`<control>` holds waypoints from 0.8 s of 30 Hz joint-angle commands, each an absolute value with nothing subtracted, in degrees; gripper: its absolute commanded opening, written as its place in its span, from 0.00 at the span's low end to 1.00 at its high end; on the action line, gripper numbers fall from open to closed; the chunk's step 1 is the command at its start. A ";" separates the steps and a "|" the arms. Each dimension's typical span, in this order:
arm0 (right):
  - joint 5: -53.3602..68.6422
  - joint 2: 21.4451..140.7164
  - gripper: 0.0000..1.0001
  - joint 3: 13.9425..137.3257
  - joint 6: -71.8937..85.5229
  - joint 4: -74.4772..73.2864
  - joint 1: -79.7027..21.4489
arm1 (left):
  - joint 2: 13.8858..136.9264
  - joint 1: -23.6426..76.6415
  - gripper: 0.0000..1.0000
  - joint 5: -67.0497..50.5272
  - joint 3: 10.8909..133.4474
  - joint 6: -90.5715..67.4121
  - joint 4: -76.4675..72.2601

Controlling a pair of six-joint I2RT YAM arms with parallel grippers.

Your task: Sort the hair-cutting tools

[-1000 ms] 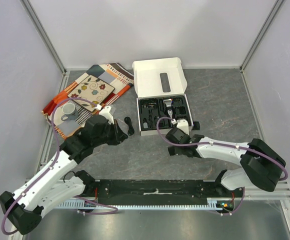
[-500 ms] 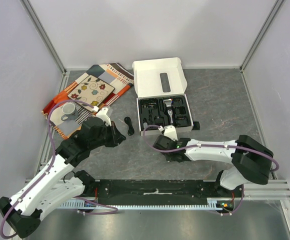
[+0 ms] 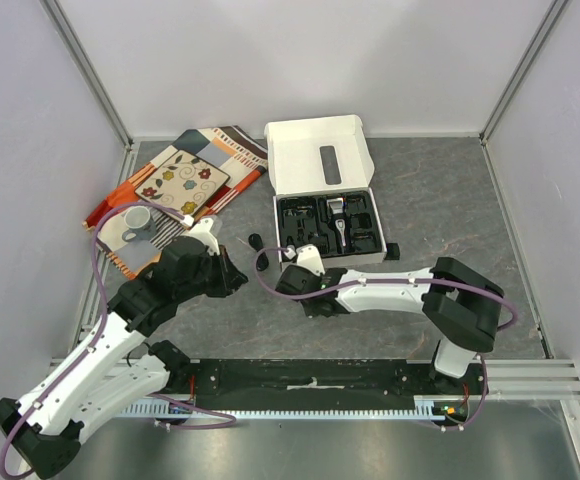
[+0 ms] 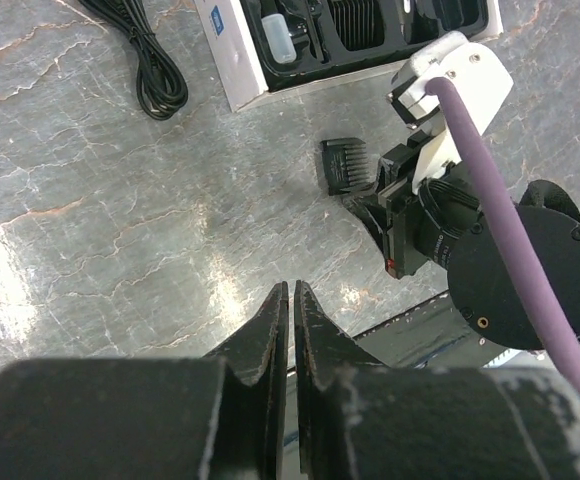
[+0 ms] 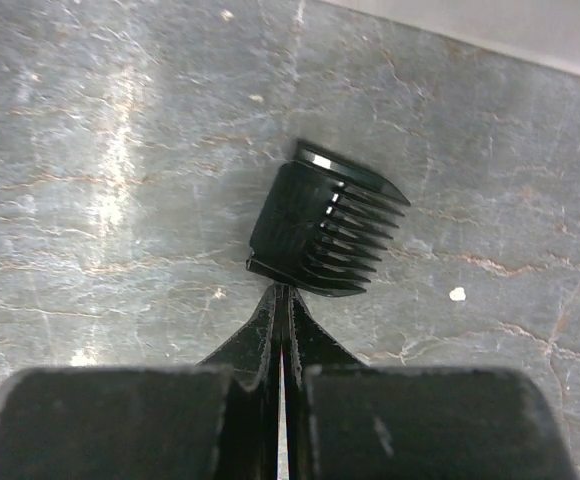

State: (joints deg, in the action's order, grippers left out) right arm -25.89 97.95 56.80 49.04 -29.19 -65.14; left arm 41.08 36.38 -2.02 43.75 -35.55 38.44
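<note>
My right gripper (image 5: 282, 290) is shut, its tips pinching the rear edge of a black comb attachment (image 5: 325, 225) just above the grey table. In the top view it (image 3: 290, 288) sits in front of the box's left corner. In the left wrist view the comb (image 4: 348, 165) lies by the right fingers (image 4: 375, 200). My left gripper (image 4: 291, 285) is shut and empty, hovering left of it (image 3: 238, 278). The black-and-silver clipper (image 3: 337, 213) and several black pieces lie in the box tray. A black cord (image 4: 148, 65) lies left of the box. A small black piece (image 3: 392, 252) lies right of the box.
The white box (image 3: 320, 150) stands open at the back centre, its lid up. A white cup (image 3: 135, 218) stands on patterned cloths (image 3: 185, 175) at the back left. Walls close in both sides. A metal rail (image 3: 310, 385) runs along the near edge.
My right arm has swung left from the front of the box, with the comb attachment at its tips. My left gripper has drawn back slightly towards the near side.
</note>
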 commanded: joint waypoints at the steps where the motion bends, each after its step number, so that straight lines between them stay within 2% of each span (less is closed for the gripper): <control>1: -28.04 99.75 0.00 60.90 45.54 -28.56 -65.39 | 40.78 36.30 0.10 -0.79 44.83 -34.98 38.76; 9: -20.05 95.11 0.10 63.80 38.50 -32.42 -66.27 | 40.87 36.30 0.10 -0.88 45.35 -35.07 38.85; 12: -17.15 91.15 0.28 65.21 33.59 -35.93 -67.23 | 40.52 36.30 0.10 -0.97 45.79 -35.16 38.94; 13: -16.96 90.10 0.41 65.56 32.53 -37.17 -67.32 | 40.43 36.30 0.10 -1.05 45.79 -35.16 38.94; 15: -18.54 87.02 0.52 66.18 29.19 -39.97 -67.41 | 40.52 36.30 0.11 -1.41 46.05 -35.24 38.94; 16: -19.41 86.05 0.63 66.18 27.96 -40.77 -67.33 | 40.69 36.30 0.10 -1.58 45.97 -35.33 38.94; 19: -22.14 83.94 0.75 65.74 22.95 -42.97 -66.45 | 40.69 36.30 0.11 -1.93 45.97 -35.77 38.85; 22: -22.42 81.74 0.82 63.55 17.59 -41.14 -65.48 | 40.69 36.30 0.11 -1.93 45.97 -35.68 38.93; 24: -22.32 80.25 0.82 60.74 10.59 -37.30 -64.78 | 40.87 36.30 0.11 -2.02 45.79 -35.68 38.85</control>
